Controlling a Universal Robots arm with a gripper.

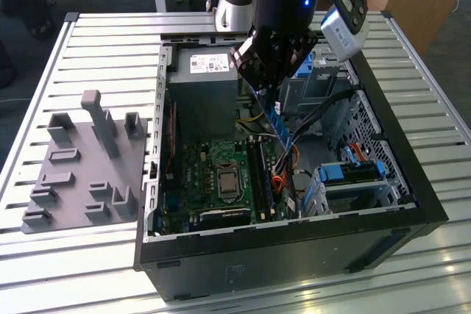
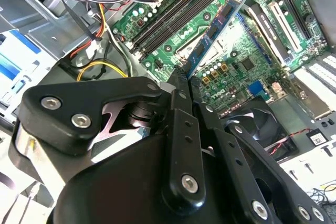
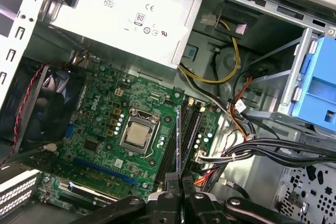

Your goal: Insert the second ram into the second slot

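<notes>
Over the memory slots point(image 1: 257, 170): we count one second ram point(image 2: 216, 29), a blue stick hanging above the board and apart from it. In the first wrist view its thin edge runs along the slots' line.
Ram to gripper: it juts out from the fingertips toward the board, one end pinched, the other free.
Gripper point(image 3: 179, 183): one, clenched on the ram's end.
Slots: a black bank just to the exterior view's right of the processor socket point(image 3: 137, 135); we cannot settle their number.
Motherboard point(image 3: 100, 129): one, green, with one socket.
Fan point(image 3: 47, 108): one, black, at the board's edge.
Power supply point(image 1: 202, 71): one grey box at the far end.
Blue drive caddy point(image 1: 353, 173): near right corner.
Case point(image 1: 294, 244): one, black, open-topped.
Slatted table point(image 1: 110, 42): one.
Grey fixture tray point(image 1: 81, 174): one, at the exterior view's left, well apart.
</notes>
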